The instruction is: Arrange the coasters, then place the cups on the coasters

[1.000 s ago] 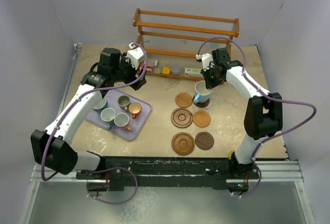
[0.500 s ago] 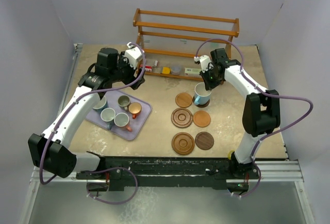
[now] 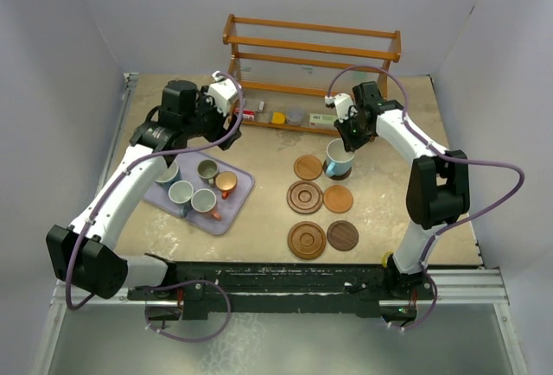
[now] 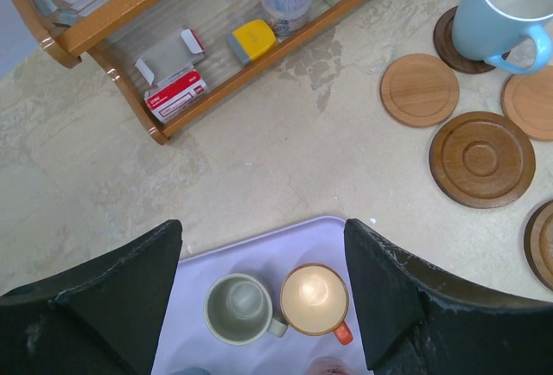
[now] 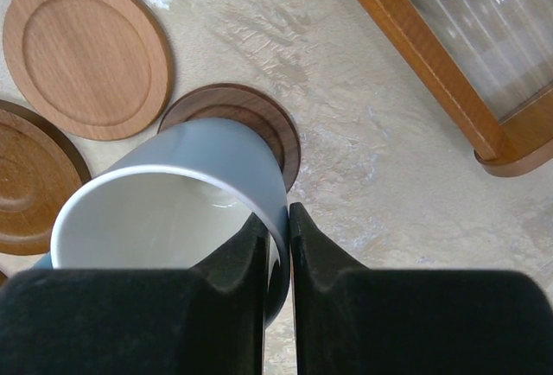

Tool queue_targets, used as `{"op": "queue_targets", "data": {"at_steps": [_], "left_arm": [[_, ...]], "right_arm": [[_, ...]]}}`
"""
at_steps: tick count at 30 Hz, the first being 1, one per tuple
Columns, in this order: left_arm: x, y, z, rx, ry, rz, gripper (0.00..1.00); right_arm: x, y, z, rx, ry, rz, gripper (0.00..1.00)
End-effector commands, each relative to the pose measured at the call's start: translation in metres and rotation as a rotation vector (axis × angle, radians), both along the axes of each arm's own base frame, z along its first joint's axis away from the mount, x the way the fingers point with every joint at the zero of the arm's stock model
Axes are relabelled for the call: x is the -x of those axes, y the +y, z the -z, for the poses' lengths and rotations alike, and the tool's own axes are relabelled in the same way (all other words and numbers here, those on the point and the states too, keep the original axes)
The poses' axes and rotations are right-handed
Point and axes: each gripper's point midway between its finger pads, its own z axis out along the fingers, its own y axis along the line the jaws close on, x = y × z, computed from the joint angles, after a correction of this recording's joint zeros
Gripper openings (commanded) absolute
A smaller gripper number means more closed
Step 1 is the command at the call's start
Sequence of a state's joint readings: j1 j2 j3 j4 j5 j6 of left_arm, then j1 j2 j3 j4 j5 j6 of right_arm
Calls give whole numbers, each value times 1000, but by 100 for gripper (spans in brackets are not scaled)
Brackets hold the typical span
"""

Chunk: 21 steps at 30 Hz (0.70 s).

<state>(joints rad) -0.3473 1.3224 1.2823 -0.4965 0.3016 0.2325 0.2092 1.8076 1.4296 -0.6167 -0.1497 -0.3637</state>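
My right gripper [image 5: 278,228] is shut on the wall of a pale blue cup [image 5: 199,168], one finger inside the rim and one outside. The cup [image 3: 339,157] stands over a dark brown coaster [image 5: 251,111] at the back right of the coaster group. Two light brown coasters [image 3: 308,167] [image 3: 338,199], two grooved ones [image 3: 305,196] [image 3: 307,240] and another dark one [image 3: 343,236] lie bare. My left gripper [image 4: 263,280] hangs open above the lavender tray [image 4: 285,245], over a grey-green cup [image 4: 240,308] and a copper-orange cup [image 4: 314,299].
More cups [image 3: 181,192] stand on the tray at the left. A wooden rack [image 3: 311,47] runs along the back, with small boxes and packets [image 3: 276,118] on its lowest shelf. Walls close in the table on both sides.
The right arm has hardly moved with the pale blue cup above the dark coaster. The left arm has stayed almost still over the tray.
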Motion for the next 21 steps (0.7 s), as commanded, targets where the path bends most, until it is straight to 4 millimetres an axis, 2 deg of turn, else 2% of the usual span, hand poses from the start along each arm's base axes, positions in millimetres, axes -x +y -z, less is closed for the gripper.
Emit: {"op": "queue_targets", "data": {"at_steps": [1, 8, 15, 21], "left_arm": [[2, 14, -19, -33, -79, -25, 73], [9, 34, -15, -100, -68, -76, 73], [18, 65, -6, -146, -47, -121, 73], [17, 100, 6, -140, 8, -160, 74]], "right_arm": [[0, 4, -8, -20, -24, -15, 16], [3, 3, -22, -27, -44, -9, 32], [2, 4, -61, -51, -123, -3, 46], [7, 6, -100, -89, -202, 4, 56]]}}
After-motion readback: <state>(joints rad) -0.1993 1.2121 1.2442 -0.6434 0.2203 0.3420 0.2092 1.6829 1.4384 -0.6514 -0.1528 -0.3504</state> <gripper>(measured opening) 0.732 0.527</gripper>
